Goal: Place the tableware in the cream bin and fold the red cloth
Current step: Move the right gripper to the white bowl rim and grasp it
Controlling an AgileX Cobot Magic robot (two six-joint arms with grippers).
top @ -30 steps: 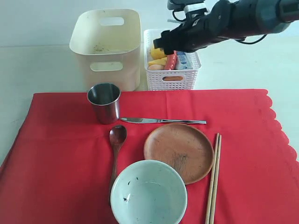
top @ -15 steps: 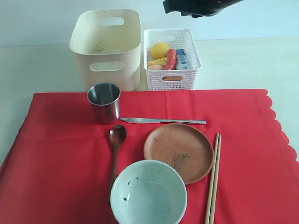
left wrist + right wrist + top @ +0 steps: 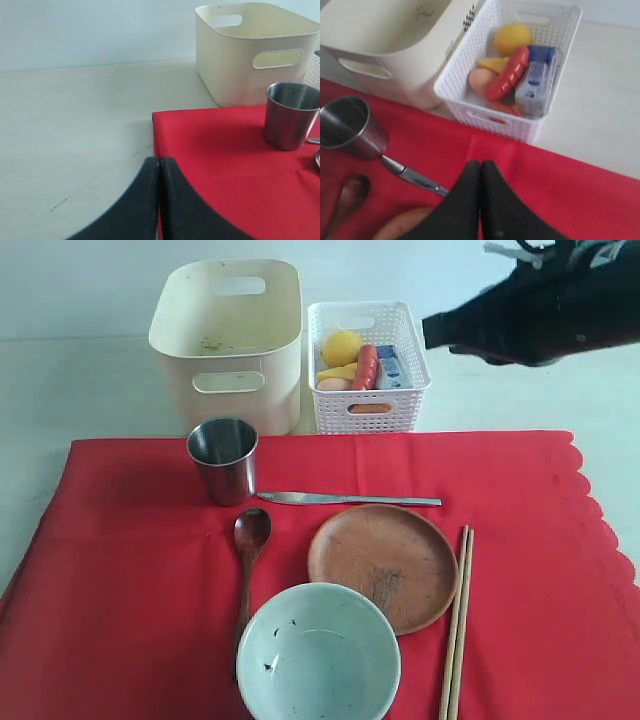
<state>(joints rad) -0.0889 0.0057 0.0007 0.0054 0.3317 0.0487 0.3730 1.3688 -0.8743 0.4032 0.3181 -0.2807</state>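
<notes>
Two tools, left tool [image 3: 159, 161] and right tool [image 3: 480, 164], both pressed together, empty; steel cup [image 3: 222, 460] on red cloth [image 3: 130, 560].

light: bright, even | shadows: soft | focus: mostly sharp

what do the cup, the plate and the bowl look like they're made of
Cup: metal, likely stainless steel; grey brushed sheen with reflections on its wall. Plate: wood by its look; matte reddish-brown, faint grain and scuff marks. Bowl: probably glazed ceramic, possibly melamine; smooth pale green-white gloss, dark specks inside.
</notes>
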